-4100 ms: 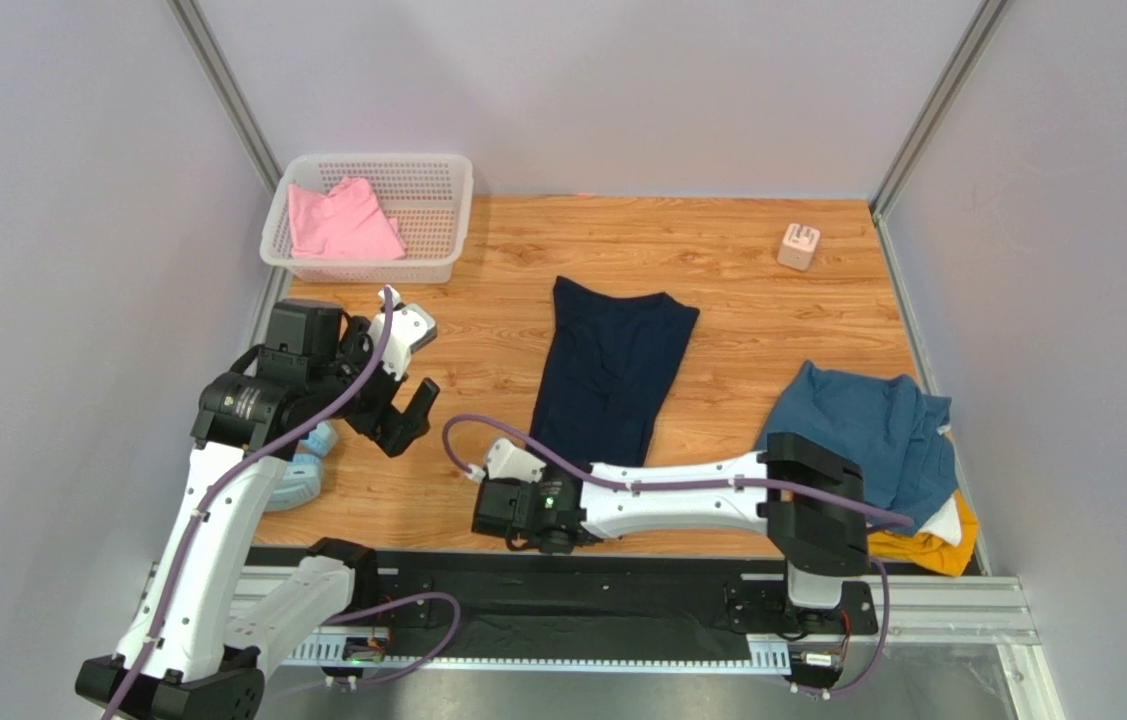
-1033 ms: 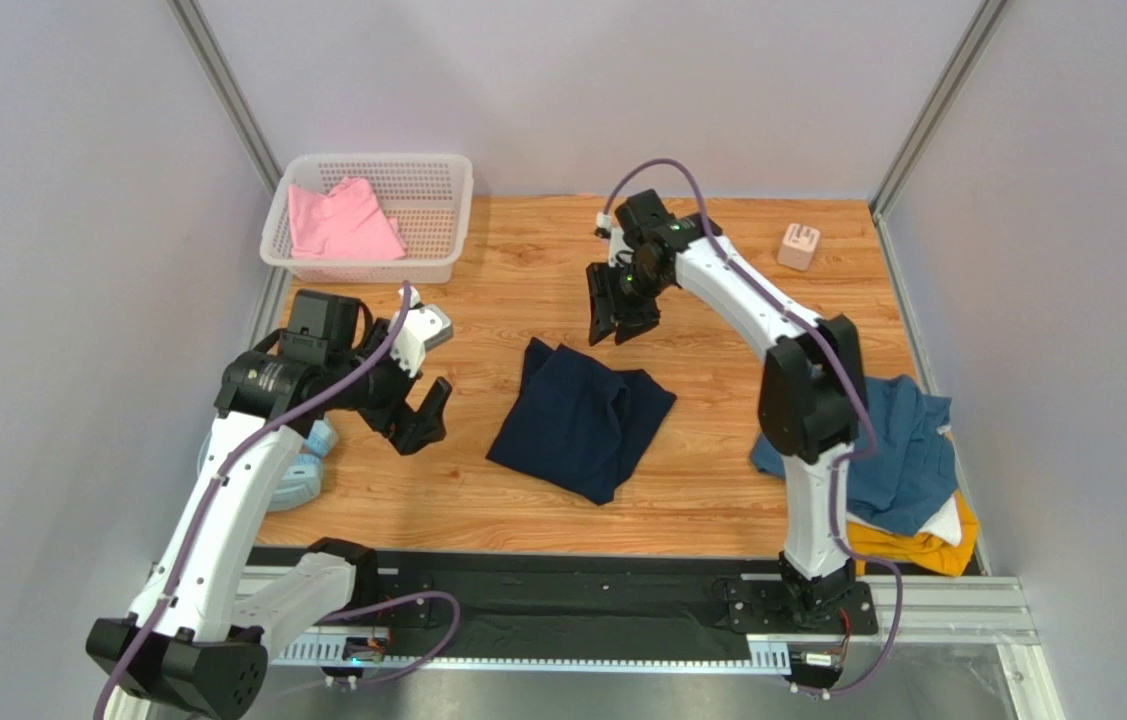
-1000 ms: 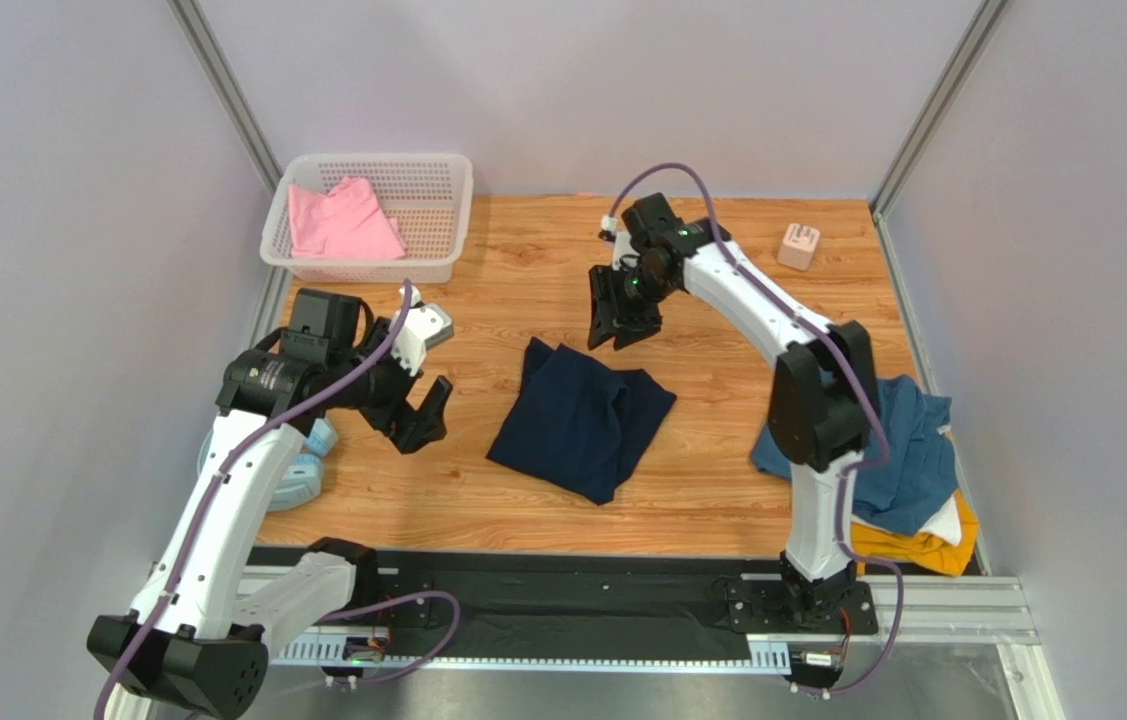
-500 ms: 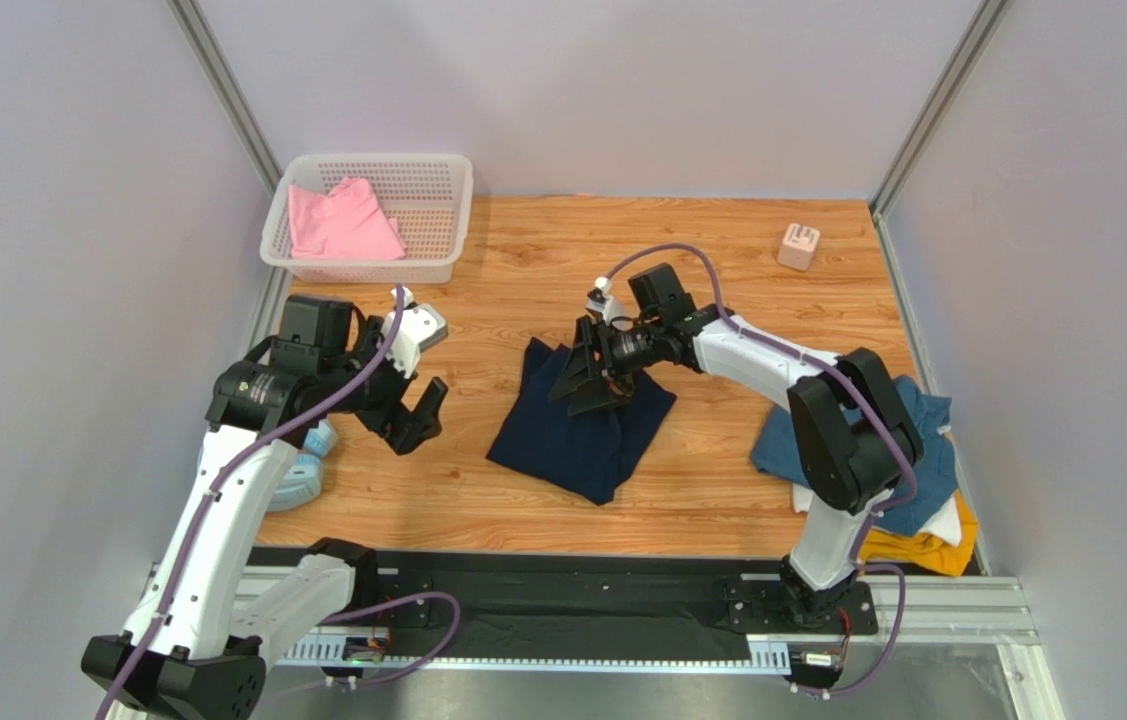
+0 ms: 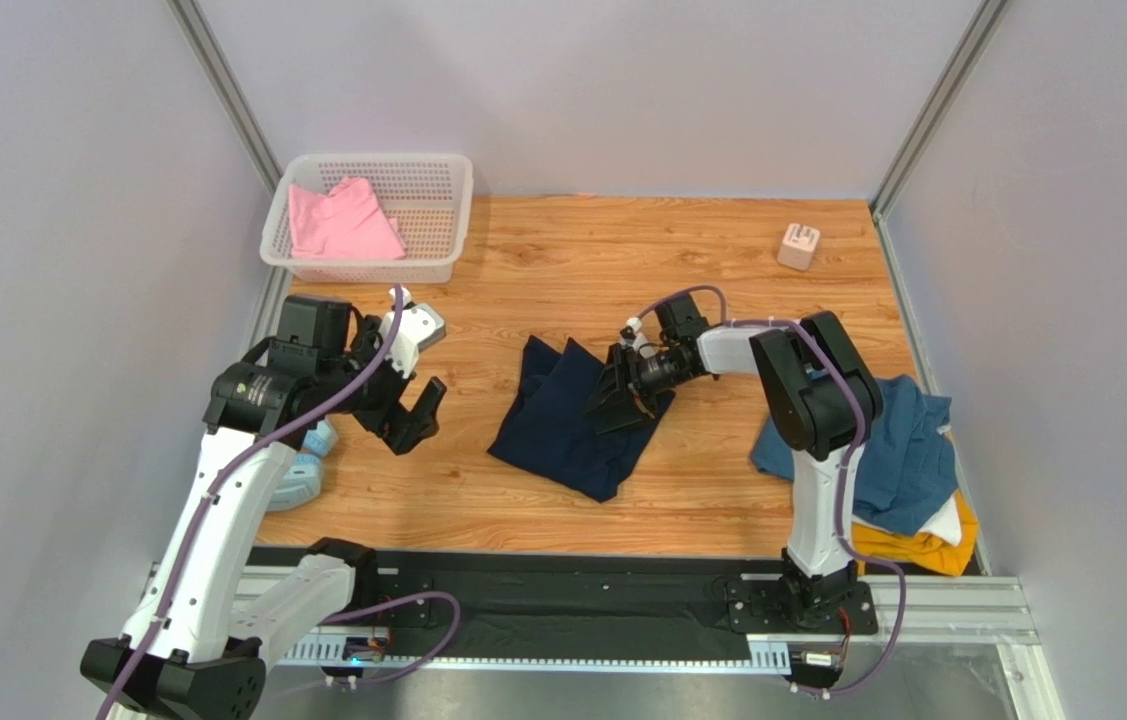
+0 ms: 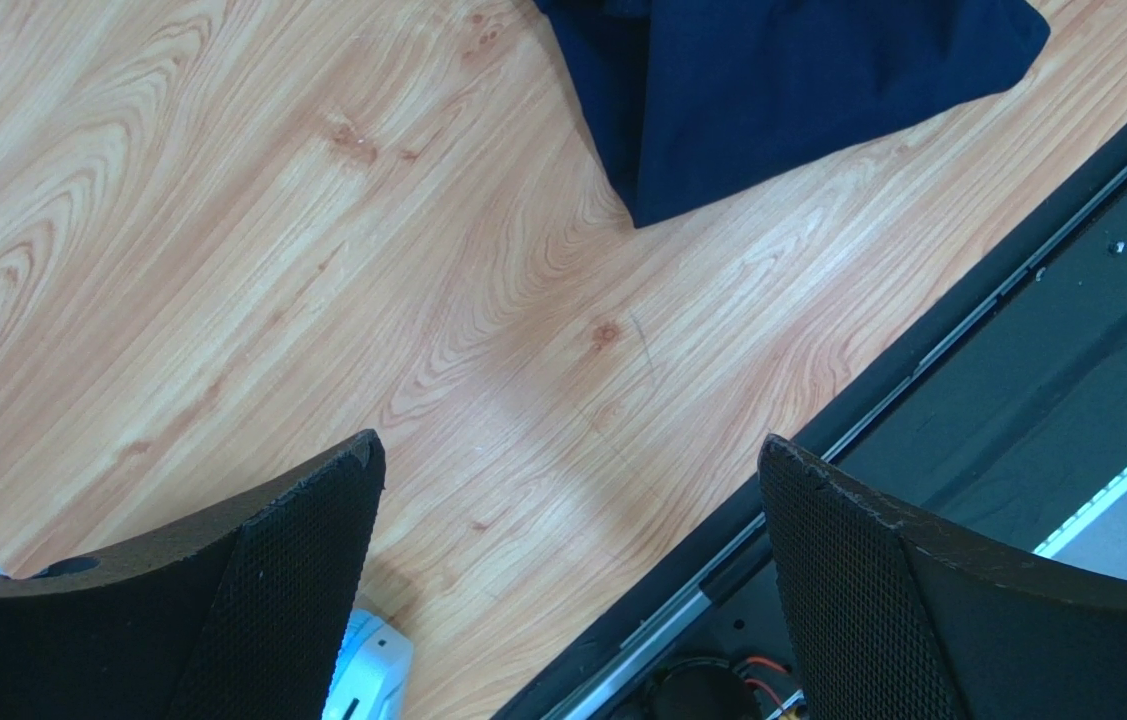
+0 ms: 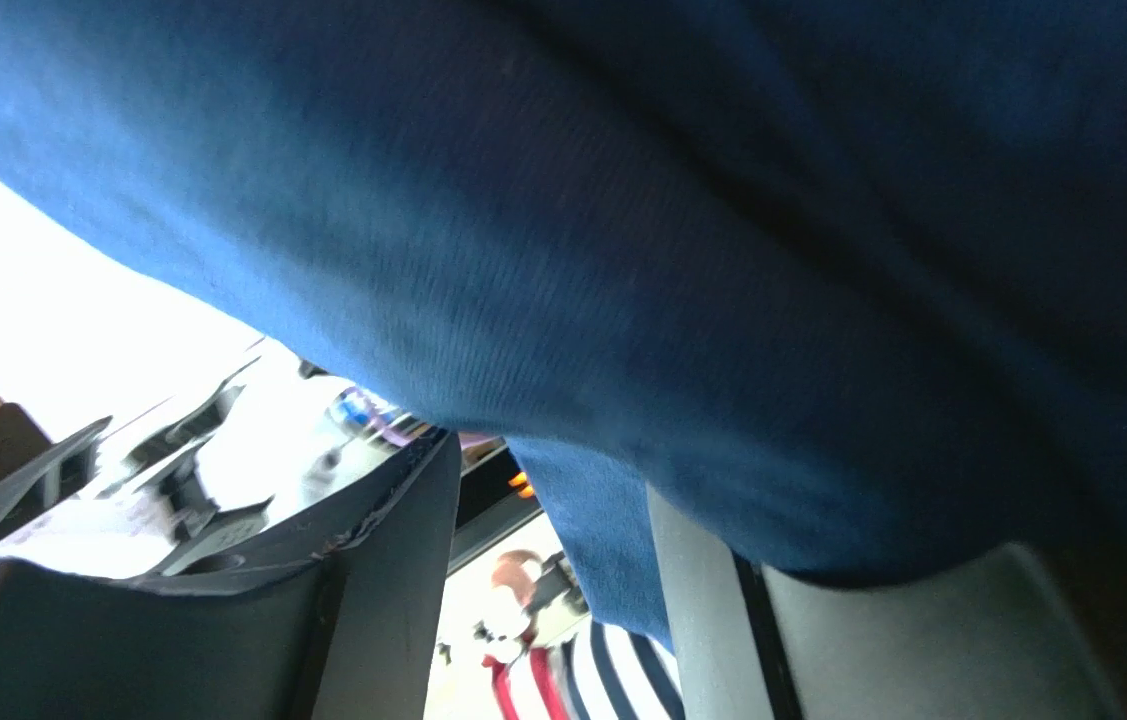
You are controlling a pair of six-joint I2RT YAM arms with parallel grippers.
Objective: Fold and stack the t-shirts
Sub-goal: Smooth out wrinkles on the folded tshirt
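The navy t-shirt (image 5: 566, 420) lies folded at the table's middle; its corner (image 6: 795, 75) shows in the left wrist view. My right gripper (image 5: 623, 396) is low at its right edge. In the right wrist view navy cloth (image 7: 765, 225) covers the gripper (image 7: 554, 480), and a flap hangs in the gap beside the grey finger (image 7: 704, 630); the jaws stand apart, pinching nothing. My left gripper (image 5: 413, 414) hovers wide open left of the shirt, empty (image 6: 569, 570). The pink t-shirt (image 5: 344, 222) sits in the basket. The teal (image 5: 870, 428), white (image 5: 948, 521) and mustard (image 5: 922, 551) t-shirts are piled at right.
A white mesh basket (image 5: 374, 162) stands at the far left corner. A small beige cube (image 5: 799, 245) sits at the far right. A light blue object (image 5: 306, 458) lies by the left arm, also visible (image 6: 359, 675) under the left finger. A black rail (image 5: 599, 578) runs along the near edge.
The right arm has swung from the far side of the table down to the navy shirt's right edge. The left arm has hardly moved. The shirt's shape is more compact.
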